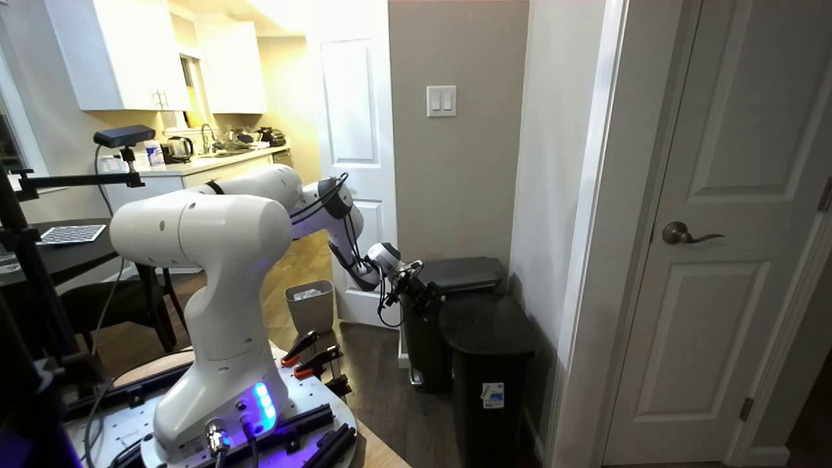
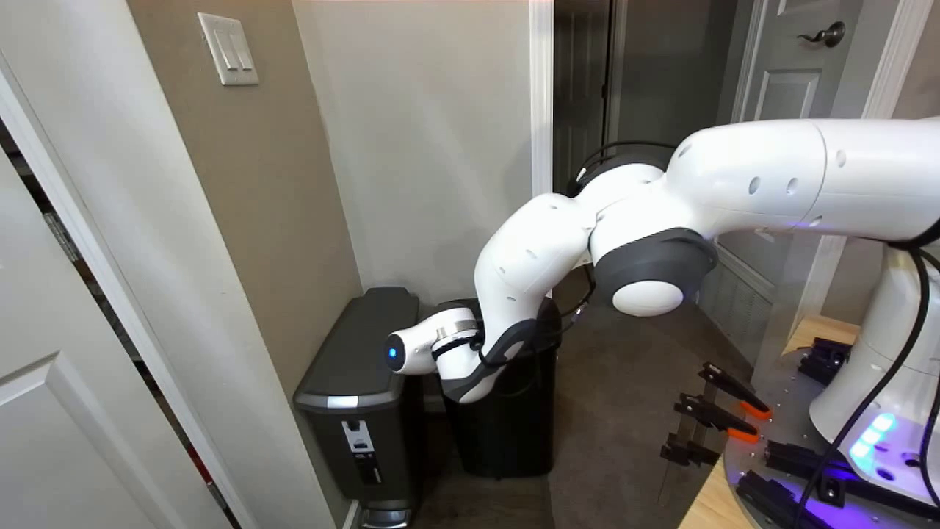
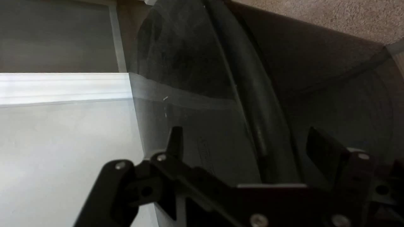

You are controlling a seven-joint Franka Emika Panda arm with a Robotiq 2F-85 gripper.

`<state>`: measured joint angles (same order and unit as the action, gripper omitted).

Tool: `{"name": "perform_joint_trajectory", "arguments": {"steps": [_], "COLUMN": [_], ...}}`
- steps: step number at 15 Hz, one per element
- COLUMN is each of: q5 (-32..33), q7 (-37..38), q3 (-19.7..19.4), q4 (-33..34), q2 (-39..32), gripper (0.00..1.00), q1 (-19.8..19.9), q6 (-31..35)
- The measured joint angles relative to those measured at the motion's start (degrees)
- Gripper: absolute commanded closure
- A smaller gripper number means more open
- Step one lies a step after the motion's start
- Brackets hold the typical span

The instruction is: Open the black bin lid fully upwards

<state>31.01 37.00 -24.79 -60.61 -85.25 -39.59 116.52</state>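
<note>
The black bin (image 1: 491,416) stands upright by the wall with a small pale label on its front. Its glossy black lid (image 1: 491,322) lies flat and shut. The arm partly hides the bin (image 2: 507,433) in an exterior view. My gripper (image 1: 433,297) is at the lid's side edge. In the wrist view, my gripper (image 3: 247,140) is open and empty. One finger is over the lid's top (image 3: 189,132), the other beyond its rounded rim, over the bin's side wall (image 3: 331,78). I cannot tell whether either finger touches. The gripper is hidden behind the arm in an exterior view.
A greyer bin (image 2: 360,433) with a lighter lid (image 2: 360,345) stands close beside the black bin. A wall (image 1: 559,130) runs along the black bin's far side. A small waste basket (image 1: 312,312) and a white door (image 1: 354,130) are nearby. Clamps (image 2: 716,411) stick out from the robot's table.
</note>
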Motion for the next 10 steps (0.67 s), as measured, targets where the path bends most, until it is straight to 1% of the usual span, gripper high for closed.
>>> {"name": "perform_joint_trajectory", "arguments": {"steps": [3,7,10], "q5": [2.72,3.81,5.23], "q7": [1.17,1.18,1.9], "q3": [1.78,4.77,5.36], "q4": [0.92,2.33,2.7], "q2": [0.01,0.0,0.0], "gripper": [0.0,0.0,0.0], "q1": [2.38,6.2,8.15], "q6": [0.89,1.64,2.75]}}
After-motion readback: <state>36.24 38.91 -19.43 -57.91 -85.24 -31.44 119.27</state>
